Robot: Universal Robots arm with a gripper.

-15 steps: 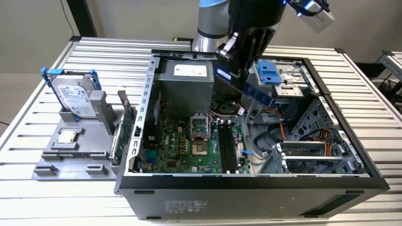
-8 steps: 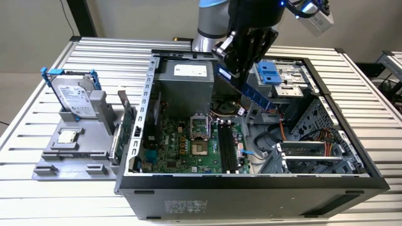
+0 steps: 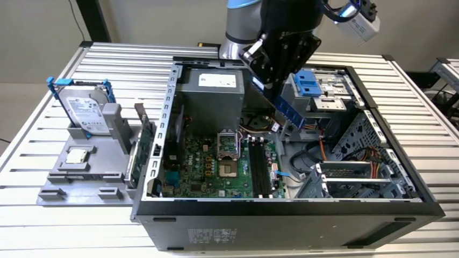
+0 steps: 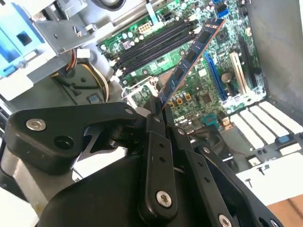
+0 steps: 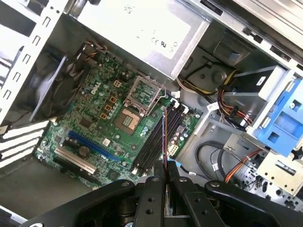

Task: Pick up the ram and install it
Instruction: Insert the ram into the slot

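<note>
Gripper [image 3: 267, 80] is pinching one end of the ram [image 3: 287, 110] between nearly closed fingers, holding the stick in the air above the black memory slots [image 3: 259, 166] inside the open computer case [image 3: 287, 209]. The ram's long axis is slanting down from the fingers toward the slots rather than lying level along them. In the first wrist view its thin edge is crossing the slots at a slight angle, apparently hanging well apart from them, not yet seated.

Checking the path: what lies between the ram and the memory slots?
Nothing: the stretch from ram to memory slots is bare in the first wrist view.
</note>
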